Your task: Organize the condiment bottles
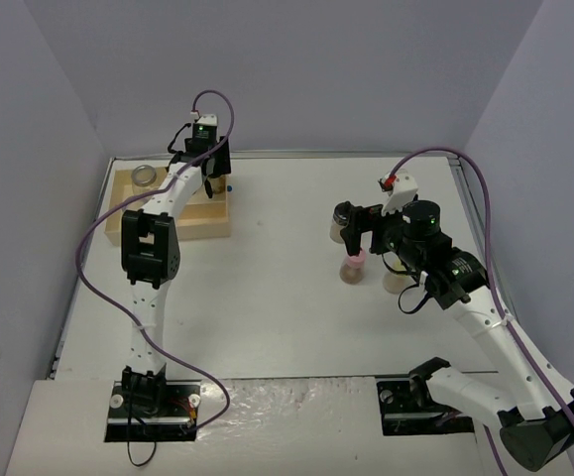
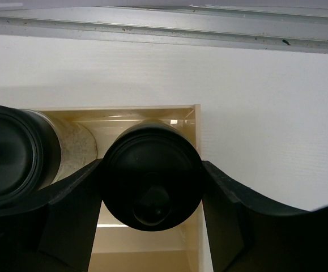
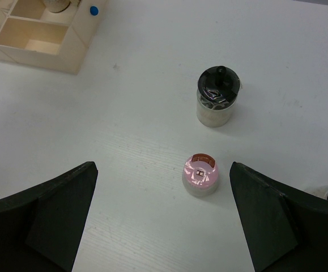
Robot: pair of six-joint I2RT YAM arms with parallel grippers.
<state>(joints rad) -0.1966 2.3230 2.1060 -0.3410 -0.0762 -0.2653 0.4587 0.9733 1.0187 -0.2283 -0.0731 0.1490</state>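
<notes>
Over the far-right corner slot of the tray [image 1: 182, 228], my left end effector [image 2: 150, 190] is clamped on a black-capped jar [image 2: 149, 170], not yet released. Second black-capped jar [image 2: 11, 156] sits in the next slot, clear-topped jar [image 1: 144, 176] far-left. Right end effector [image 3: 161, 181] gapes above pink-capped jar [image 3: 200, 175]; third black-capped jar [image 3: 216, 102] also loose on desk [image 3: 152, 85]. Pale jar [image 1: 398, 282] by my right arm is half hidden.

White table [image 1: 287, 317], pale lavender walls [image 1: 316, 69]
</notes>
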